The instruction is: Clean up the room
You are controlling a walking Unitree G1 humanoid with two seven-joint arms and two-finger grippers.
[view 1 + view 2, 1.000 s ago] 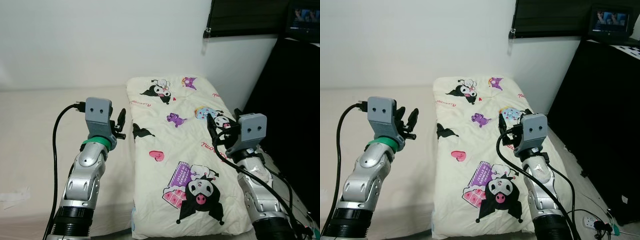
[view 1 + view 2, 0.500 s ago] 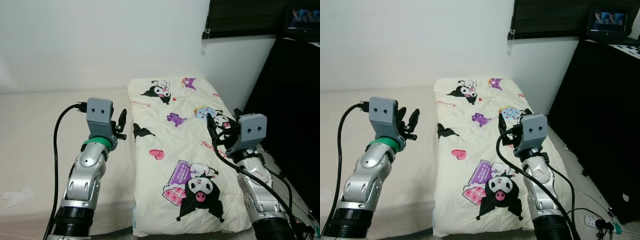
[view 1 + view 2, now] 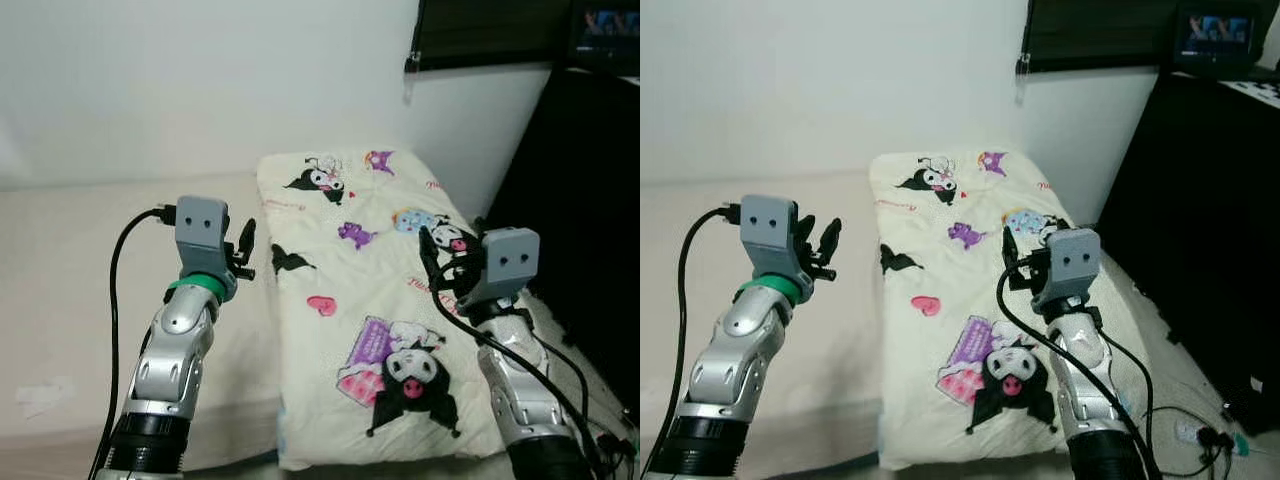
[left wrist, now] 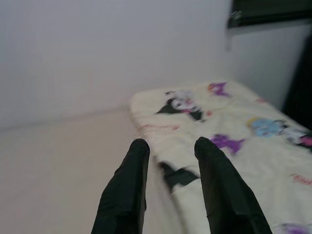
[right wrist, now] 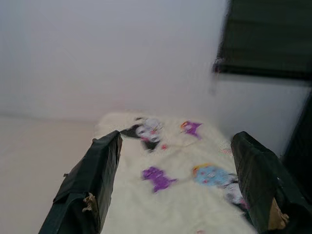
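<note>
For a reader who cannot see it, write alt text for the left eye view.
A cream folded blanket printed with cartoon characters lies along a beige bed, against a white wall. The robot's two silver arms are raised over it: the left gripper at the blanket's left edge and the right gripper over its right side, both with fingers open.

white wall [image 3: 200, 80] | black cabinet [image 3: 1200, 220] | screen [image 3: 1208, 32] top R

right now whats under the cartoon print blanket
The cartoon print blanket lies folded on a beige mattress, bare to its left. Whatever lies beneath the blanket itself is covered.
</note>
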